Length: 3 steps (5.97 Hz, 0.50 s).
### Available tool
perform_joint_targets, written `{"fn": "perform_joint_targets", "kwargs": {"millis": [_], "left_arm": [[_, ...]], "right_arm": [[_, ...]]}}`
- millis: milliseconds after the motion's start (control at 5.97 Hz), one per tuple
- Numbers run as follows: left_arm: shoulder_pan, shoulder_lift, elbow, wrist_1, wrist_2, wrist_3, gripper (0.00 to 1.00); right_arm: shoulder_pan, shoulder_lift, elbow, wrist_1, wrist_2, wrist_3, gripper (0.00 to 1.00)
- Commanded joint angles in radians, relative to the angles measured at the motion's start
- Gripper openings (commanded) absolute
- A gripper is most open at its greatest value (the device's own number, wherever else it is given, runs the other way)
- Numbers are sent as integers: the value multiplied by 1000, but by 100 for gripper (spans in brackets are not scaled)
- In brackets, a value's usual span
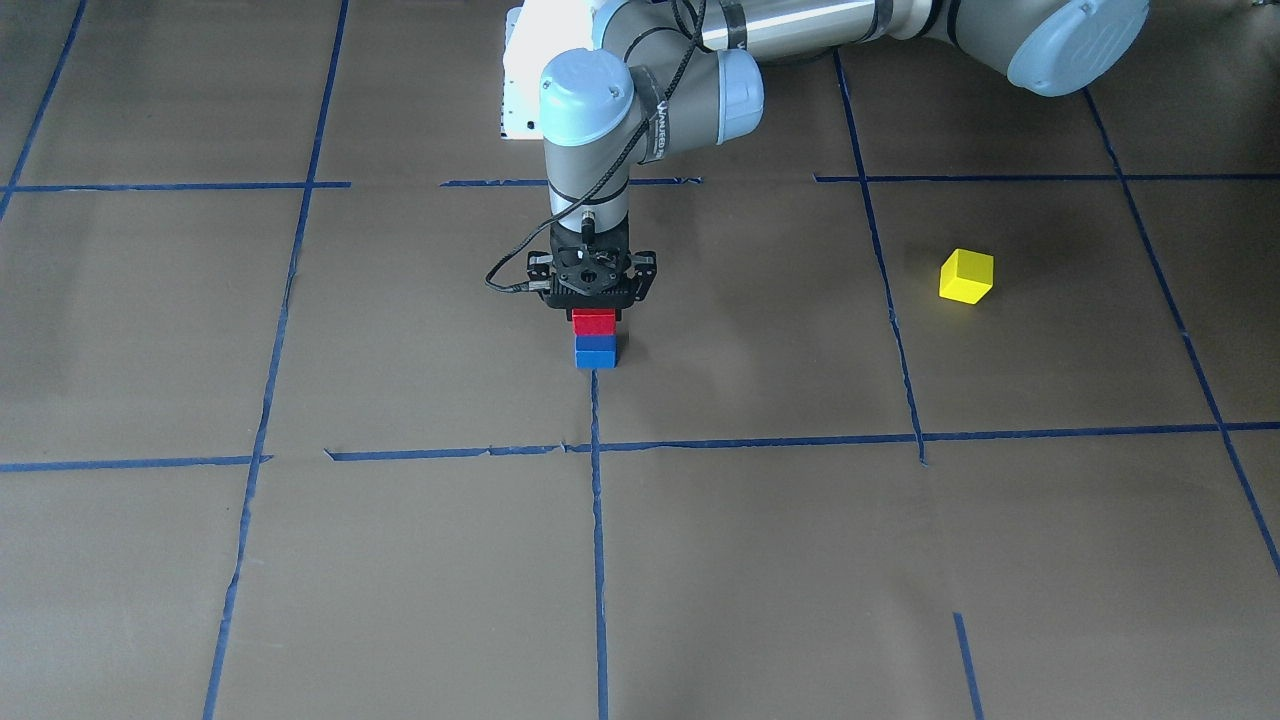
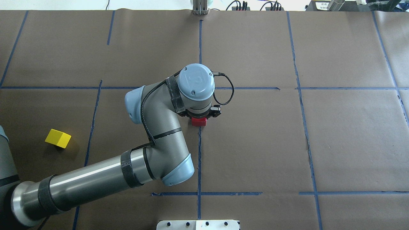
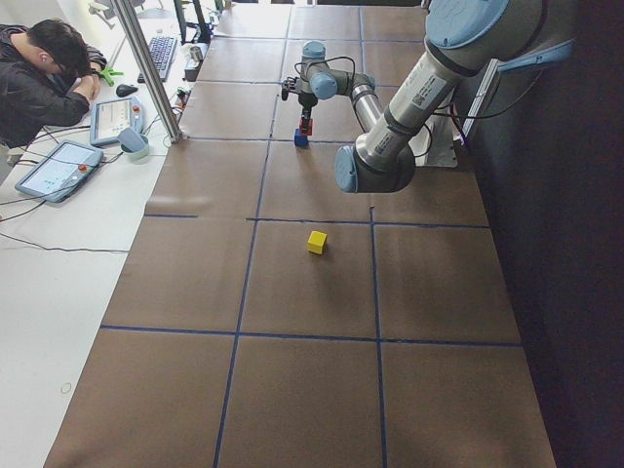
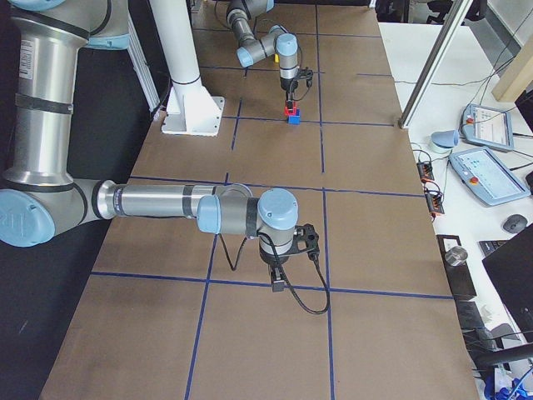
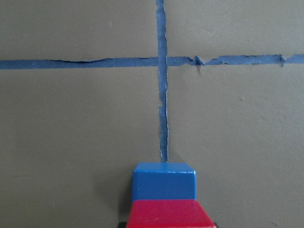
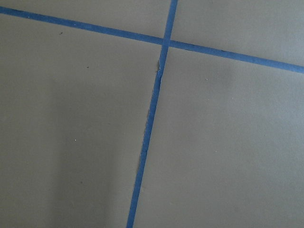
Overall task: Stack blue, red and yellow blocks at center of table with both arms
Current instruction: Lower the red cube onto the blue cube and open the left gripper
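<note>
A red block (image 1: 594, 321) is held just above a blue block (image 1: 596, 352) at the table's center, on a blue tape line. My left gripper (image 1: 594, 308) points straight down over the blue block and is shut on the red block, whose top shows in the left wrist view (image 5: 168, 214) above the blue block (image 5: 164, 181). A yellow block (image 2: 57, 138) lies alone on the robot's left side, apart from both grippers. My right gripper (image 4: 283, 265) hovers over bare table far from the blue block; I cannot tell if it is open or shut.
Brown paper with a blue tape grid (image 2: 199, 153) covers the table. The robot's white base plate (image 2: 198, 224) is at the near edge. An operator (image 3: 39, 78) sits at a side desk with tablets beyond a metal pole (image 3: 146, 68).
</note>
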Motion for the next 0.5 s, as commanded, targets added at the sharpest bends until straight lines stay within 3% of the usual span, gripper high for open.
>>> {"fn": "perform_joint_targets", "kwargs": {"millis": [0,335], "left_arm": [[-5,-1,12,-28,2,-2,49],[-14,-3,24,-40,2,-2,49]], "right_arm": [[0,0,0,0,0,0,100],[0,0,0,0,0,0,100]]}}
